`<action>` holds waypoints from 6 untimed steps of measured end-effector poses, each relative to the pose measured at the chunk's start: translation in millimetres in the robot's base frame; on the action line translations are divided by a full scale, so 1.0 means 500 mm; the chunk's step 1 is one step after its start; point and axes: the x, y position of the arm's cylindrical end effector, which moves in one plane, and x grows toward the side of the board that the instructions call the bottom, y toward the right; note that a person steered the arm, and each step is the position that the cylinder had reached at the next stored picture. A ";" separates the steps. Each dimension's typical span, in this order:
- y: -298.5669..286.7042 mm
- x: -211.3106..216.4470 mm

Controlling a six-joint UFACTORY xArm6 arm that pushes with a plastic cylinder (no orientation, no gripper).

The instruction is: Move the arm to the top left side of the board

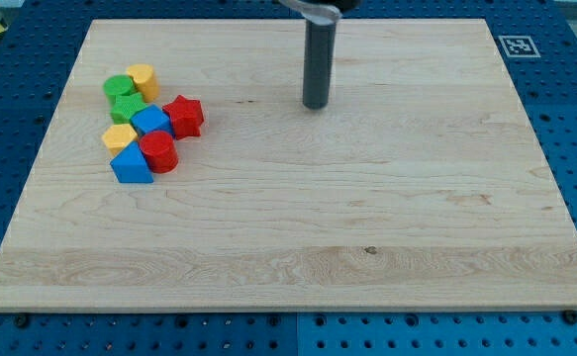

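Observation:
My tip [315, 104] rests on the wooden board [387, 227] near the view's top, slightly right of centre, well to the right of all blocks. A cluster of blocks lies at the view's left: a yellow block [143, 78], a green cylinder [119, 87], a green block [128, 107], a red star [183, 116], a blue block [150, 121], a yellow block [119, 135], a red cylinder [157, 151] and a blue triangle-like block [131, 165]. The nearest block to the tip is the red star.
A blue pegboard table [11, 119] surrounds the board. A black and white marker tag [517, 45] sits at the board's top right corner.

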 end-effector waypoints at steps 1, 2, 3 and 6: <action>-0.092 -0.088; -0.220 -0.155; -0.361 -0.179; -0.595 -0.127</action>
